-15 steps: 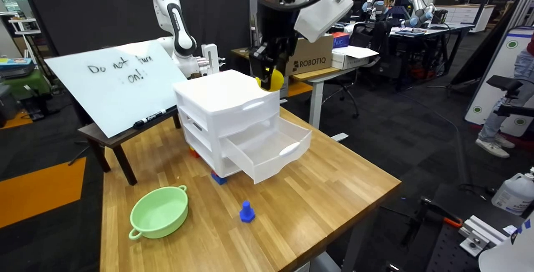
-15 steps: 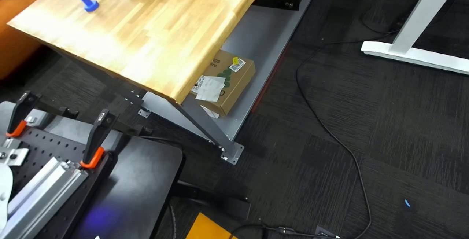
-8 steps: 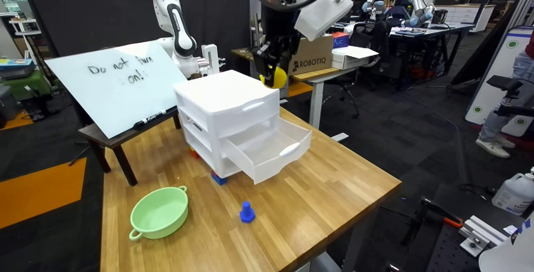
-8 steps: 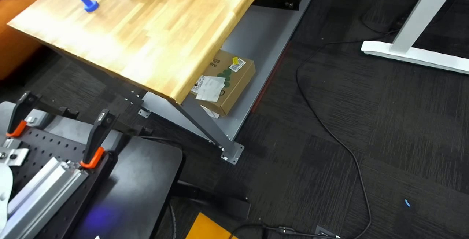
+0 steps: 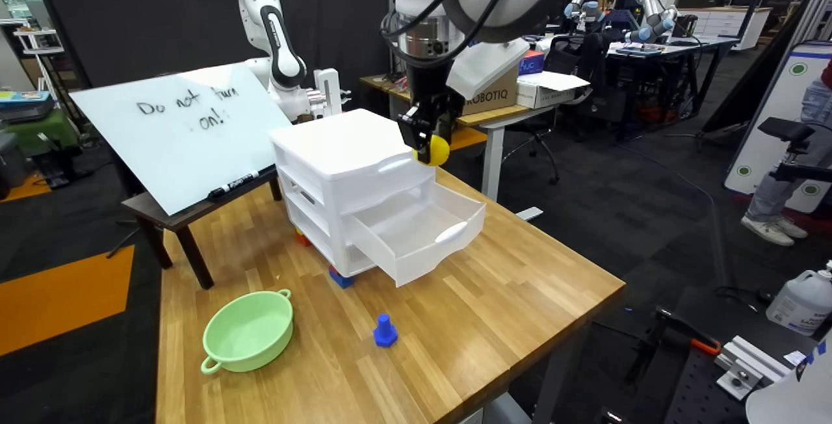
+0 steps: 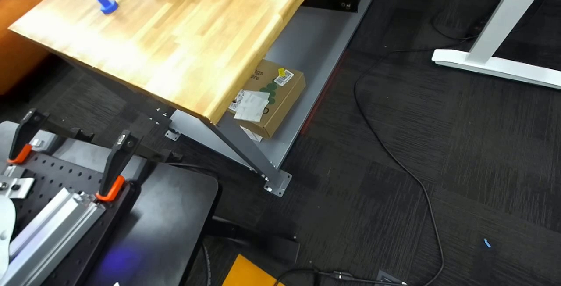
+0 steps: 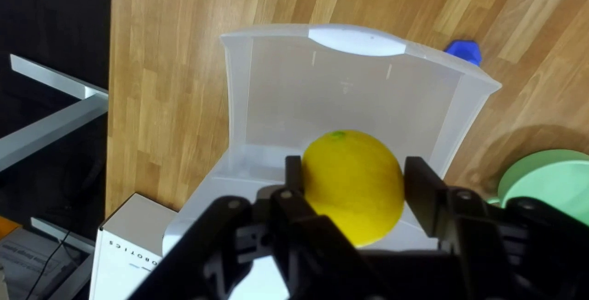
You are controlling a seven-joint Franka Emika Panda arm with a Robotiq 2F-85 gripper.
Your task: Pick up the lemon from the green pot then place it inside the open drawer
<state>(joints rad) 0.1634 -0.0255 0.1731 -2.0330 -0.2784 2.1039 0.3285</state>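
Yellow lemon [image 7: 353,189]: clamped on both sides by claw [image 7: 352,175], jaws part-spread around it, presumably for release into drawer [image 7: 340,100] below claw.

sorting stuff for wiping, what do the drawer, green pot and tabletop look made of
Drawer: likely plastic, satin; milky and partly see-through.
Green pot: probably plastic, perhaps silicone, smooth; one even colour throughout.
Tabletop: apparently wood, slightly glossy; grained strips with bright glare.

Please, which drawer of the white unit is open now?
The pulled-out drawer, below the top drawer. It juts forward, its inside showing in an exterior view and the wrist view; the top drawer is shut.
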